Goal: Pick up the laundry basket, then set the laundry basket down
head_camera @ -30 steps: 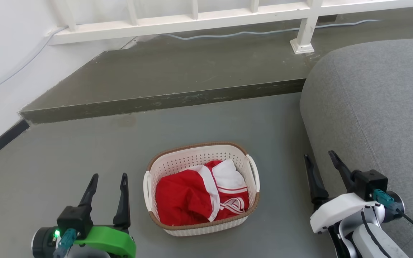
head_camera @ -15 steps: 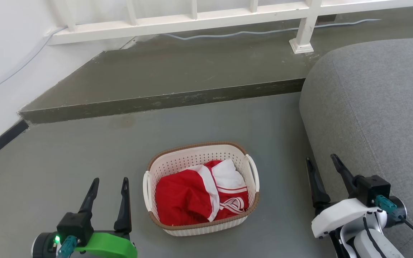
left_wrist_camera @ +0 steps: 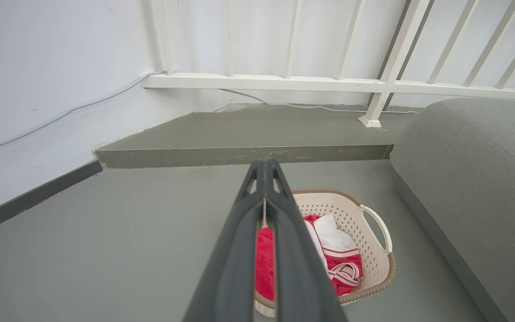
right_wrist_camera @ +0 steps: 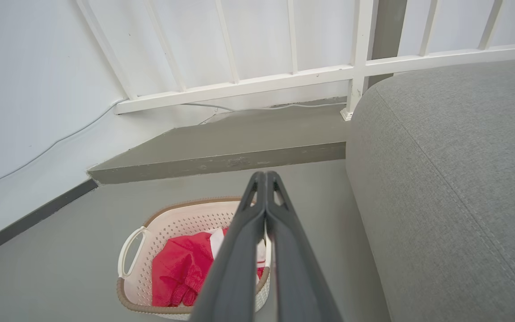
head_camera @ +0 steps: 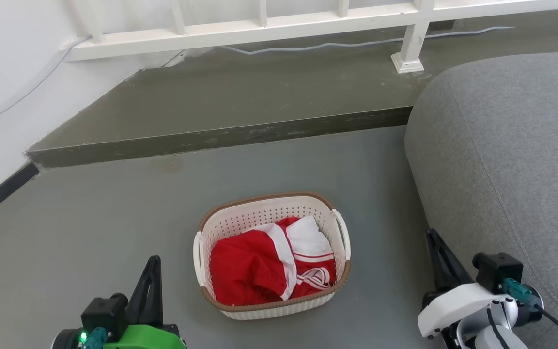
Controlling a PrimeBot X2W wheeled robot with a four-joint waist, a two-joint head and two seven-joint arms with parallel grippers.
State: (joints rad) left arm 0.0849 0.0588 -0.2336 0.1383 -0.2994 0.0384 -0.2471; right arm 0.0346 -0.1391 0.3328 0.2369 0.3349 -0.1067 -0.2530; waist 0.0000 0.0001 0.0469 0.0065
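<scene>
The laundry basket [head_camera: 259,219] is sitting upright on the grey floor [head_camera: 90,218], roughly midway between the two tools and touched by neither. It is holding a crumpled red and white garment [head_camera: 255,266], which is lying below the brown rim and covering most of the bottom. Its left handle [head_camera: 197,259] and right handle [head_camera: 344,232], both white loops, are sticking out at the sides with nothing gripping them. The left tool [head_camera: 154,262] is hovering at the near left of the basket, apart from it, with a green wrist cover showing at the bottom edge of the head view. Its two dark fingers [left_wrist_camera: 235,259] are pressing together at the tips, leaving only a thin slit lower down, and they are clamping nothing. In the left wrist view they are pointing across the basket towards the raised step [head_camera: 235,102] behind it. The right tool [head_camera: 432,237] is hovering at the near right, between the basket and the grey sofa [head_camera: 502,145] and just beside the sofa's rounded edge. Its fingers [right_wrist_camera: 235,268] are likewise meeting at the tips, holding nothing. Beyond the step a white railing [head_camera: 259,31] is running across, with a pale cable [head_camera: 332,44] lying along the step under it, and a white wall [head_camera: 7,58] is standing at the left.
</scene>
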